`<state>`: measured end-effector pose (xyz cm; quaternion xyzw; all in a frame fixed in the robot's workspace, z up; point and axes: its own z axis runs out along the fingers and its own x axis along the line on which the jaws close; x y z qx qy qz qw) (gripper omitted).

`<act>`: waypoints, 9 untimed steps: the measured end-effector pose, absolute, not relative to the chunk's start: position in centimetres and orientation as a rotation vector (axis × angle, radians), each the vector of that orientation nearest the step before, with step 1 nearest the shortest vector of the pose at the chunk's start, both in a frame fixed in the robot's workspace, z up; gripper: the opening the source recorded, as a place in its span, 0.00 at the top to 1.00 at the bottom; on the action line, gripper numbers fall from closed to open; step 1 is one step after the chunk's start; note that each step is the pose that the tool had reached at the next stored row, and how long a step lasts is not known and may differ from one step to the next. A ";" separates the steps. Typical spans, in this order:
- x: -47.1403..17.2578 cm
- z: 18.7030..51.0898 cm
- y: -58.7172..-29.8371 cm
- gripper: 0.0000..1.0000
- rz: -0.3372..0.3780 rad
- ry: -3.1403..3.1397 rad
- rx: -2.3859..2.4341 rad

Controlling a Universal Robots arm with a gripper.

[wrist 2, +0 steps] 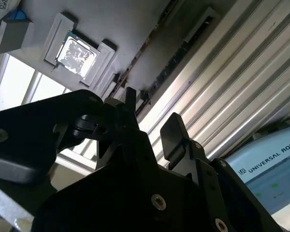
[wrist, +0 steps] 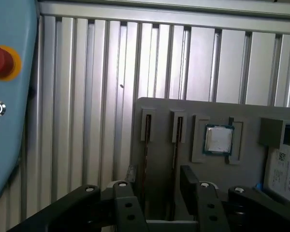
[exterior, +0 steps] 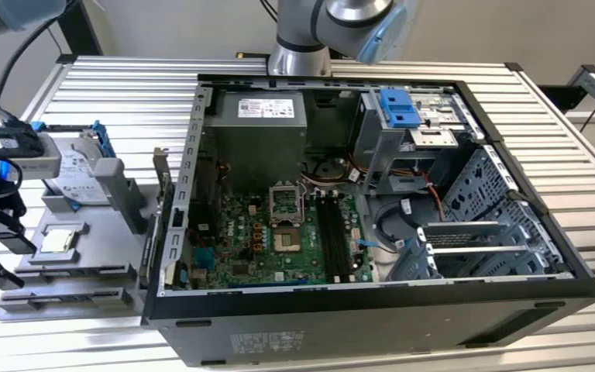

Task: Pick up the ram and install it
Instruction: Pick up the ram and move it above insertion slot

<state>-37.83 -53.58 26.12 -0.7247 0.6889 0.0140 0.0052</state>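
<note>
My claw (wrist: 157, 191) hangs wide open and empty at the exterior view's left, near the tray (wrist: 208, 108), ram (wrist: 175, 145) edge-up in its slot.

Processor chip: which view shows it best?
First wrist view: the processor chip lies face-on in its tray pocket, unobstructed. Second wrist view catches the chip obliquely, with glare; exterior view shows it from far off.
</note>
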 end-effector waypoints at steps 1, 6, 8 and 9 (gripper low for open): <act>-37.8 26.0 -53.6 0.00 0.044 2.157 -2.269; -37.8 25.4 -53.6 0.00 0.044 2.157 -2.269; -37.8 25.2 -53.6 0.00 0.044 2.157 -2.269; -37.8 25.0 -53.6 0.00 0.044 2.157 -2.269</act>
